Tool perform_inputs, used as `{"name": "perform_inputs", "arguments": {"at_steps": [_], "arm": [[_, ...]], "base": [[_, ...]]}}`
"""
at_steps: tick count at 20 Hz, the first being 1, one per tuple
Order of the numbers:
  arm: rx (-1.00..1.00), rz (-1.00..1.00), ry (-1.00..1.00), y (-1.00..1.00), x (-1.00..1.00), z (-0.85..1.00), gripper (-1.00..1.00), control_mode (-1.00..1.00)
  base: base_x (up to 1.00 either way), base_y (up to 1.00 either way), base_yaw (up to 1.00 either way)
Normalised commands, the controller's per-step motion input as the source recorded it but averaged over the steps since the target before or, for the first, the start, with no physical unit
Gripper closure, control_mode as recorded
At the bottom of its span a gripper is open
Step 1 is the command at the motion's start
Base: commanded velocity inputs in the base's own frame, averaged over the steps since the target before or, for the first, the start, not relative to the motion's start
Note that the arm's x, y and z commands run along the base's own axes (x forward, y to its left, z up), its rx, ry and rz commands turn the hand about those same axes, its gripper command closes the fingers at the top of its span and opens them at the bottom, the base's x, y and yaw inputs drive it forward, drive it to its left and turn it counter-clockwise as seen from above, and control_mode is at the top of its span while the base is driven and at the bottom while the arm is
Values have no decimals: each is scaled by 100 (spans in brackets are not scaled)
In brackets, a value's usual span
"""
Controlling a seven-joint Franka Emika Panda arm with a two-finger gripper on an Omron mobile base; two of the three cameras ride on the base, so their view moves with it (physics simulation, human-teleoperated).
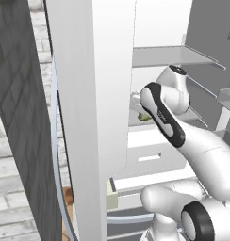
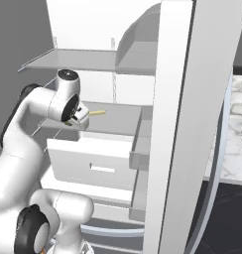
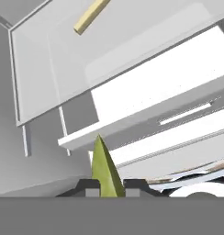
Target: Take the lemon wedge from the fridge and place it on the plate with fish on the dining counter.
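Lemon wedge (image 3: 104, 172): tiny yellow-green piece, clamped between the gripper (image 3: 106, 187) tips at its broad base, held inside the open fridge (image 1: 95, 94) above the white drawers; likely light, soft, slippery, needing gentle pressure.

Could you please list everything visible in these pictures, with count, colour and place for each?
Tall grey steel fridge: one, doors open, white inside, filling the scene.
Grey fridge shelves: at least two, one high and one level with the gripper.
White drawer with a slot handle: one, below the lower shelf.
Tiny yellow-green lemon wedge: one, between the fingertips, tip pointing away from the hand.
Slim tan stick: one, lying on the lower shelf, apart from the wedge.
White marble counter: one, right of the fridge door.
White arm with dark joints: one, reaching into the fridge.
Two-finger gripper: one, shut on the wedge.
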Motion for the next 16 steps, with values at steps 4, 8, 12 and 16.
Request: {"name": "perform_inputs", "arguments": {"at_steps": [4, 8, 12, 16], "arm": [[-8, -22, 6, 0, -100, 18, 100, -100], [-27, -26, -6, 0, -100, 22, 100, -100], [-34, -32, -30, 0, -86, 37, 100, -100], [-3, -4, -6, 0, -8, 3, 100, -100]], "base": [[0, 0, 0], [0, 0, 0], [0, 0, 0], [0, 0, 0]]}}
